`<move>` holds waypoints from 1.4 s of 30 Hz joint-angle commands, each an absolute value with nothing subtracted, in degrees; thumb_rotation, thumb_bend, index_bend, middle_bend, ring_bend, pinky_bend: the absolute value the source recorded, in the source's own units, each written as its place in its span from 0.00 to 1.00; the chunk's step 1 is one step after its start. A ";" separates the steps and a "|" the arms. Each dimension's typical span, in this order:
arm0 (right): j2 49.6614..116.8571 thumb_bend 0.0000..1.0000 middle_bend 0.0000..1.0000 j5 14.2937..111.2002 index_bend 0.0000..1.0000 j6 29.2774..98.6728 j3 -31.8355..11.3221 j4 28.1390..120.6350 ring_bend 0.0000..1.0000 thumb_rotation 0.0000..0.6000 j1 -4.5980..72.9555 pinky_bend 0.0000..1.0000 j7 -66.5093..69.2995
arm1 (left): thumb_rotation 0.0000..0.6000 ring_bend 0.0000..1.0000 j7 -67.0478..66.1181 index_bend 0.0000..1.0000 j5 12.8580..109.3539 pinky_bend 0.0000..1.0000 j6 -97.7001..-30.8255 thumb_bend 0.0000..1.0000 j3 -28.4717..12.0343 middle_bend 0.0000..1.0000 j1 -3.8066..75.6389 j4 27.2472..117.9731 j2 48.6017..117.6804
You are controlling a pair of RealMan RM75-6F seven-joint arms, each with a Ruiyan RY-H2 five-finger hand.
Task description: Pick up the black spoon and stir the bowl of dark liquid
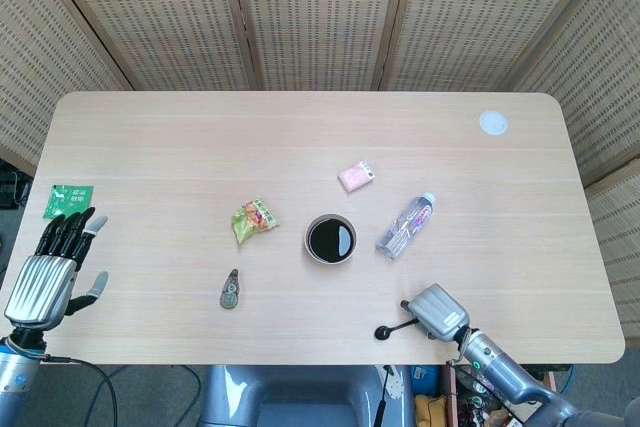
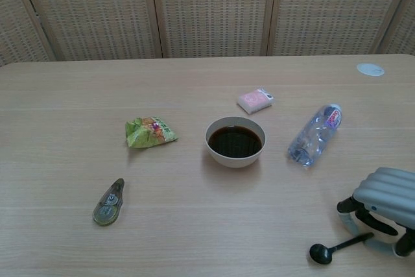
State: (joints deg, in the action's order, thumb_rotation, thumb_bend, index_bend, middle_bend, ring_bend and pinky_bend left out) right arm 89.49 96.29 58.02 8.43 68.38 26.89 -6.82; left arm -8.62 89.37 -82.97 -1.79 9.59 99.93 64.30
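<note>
Near the table's front edge, right hand (image 2: 382, 211) curls over the black spoon (image 2: 336, 248) handle, not gripping it yet

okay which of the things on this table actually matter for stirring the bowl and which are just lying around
For the job: spoon, bowl of dark liquid, right hand.

Lying about: snack bag, bottle, pink packet, tape dispenser, green sachet, white disc.
</note>
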 commanded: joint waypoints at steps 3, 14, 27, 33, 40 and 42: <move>89.71 0.52 0.88 96.13 0.55 57.86 8.49 68.26 0.91 1.00 26.90 0.99 -6.96 | 1.00 0.00 -8.54 0.00 89.32 0.00 -82.95 0.41 -1.84 0.00 9.63 99.86 64.34; 90.13 0.52 0.88 95.93 0.57 57.96 8.62 68.02 0.91 1.00 26.79 0.99 -6.96 | 1.00 0.00 -8.26 0.00 89.28 0.00 -82.97 0.41 -1.81 0.00 9.62 99.54 64.54; 90.23 0.61 0.88 95.51 0.60 58.36 8.39 67.93 0.92 1.00 26.68 0.99 -6.26 | 1.00 0.00 -8.01 0.00 89.17 0.00 -83.25 0.41 -1.88 0.00 9.49 99.34 64.50; 89.47 0.63 0.88 95.38 0.61 59.20 7.61 68.72 0.92 1.00 26.98 0.99 -5.78 | 1.00 0.00 -7.96 0.00 89.13 0.00 -83.22 0.41 -1.84 0.00 9.47 99.23 64.58; 88.44 0.64 0.88 95.44 0.62 60.48 6.66 69.85 0.92 1.00 27.32 0.99 -5.44 | 1.00 0.00 -7.97 0.00 89.11 0.00 -83.42 0.41 -1.94 0.00 9.42 99.23 64.52; 87.93 0.64 0.88 95.51 0.63 60.93 6.31 70.58 0.92 1.00 27.51 0.99 -5.28 | 1.00 0.00 -7.99 0.00 89.07 0.00 -83.36 0.41 -2.03 0.00 9.50 99.27 64.51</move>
State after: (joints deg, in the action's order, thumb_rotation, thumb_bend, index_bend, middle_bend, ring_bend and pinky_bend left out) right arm 88.23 95.47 60.64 6.55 70.18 27.38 -5.38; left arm -7.98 89.08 -83.37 -2.01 9.49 99.26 64.52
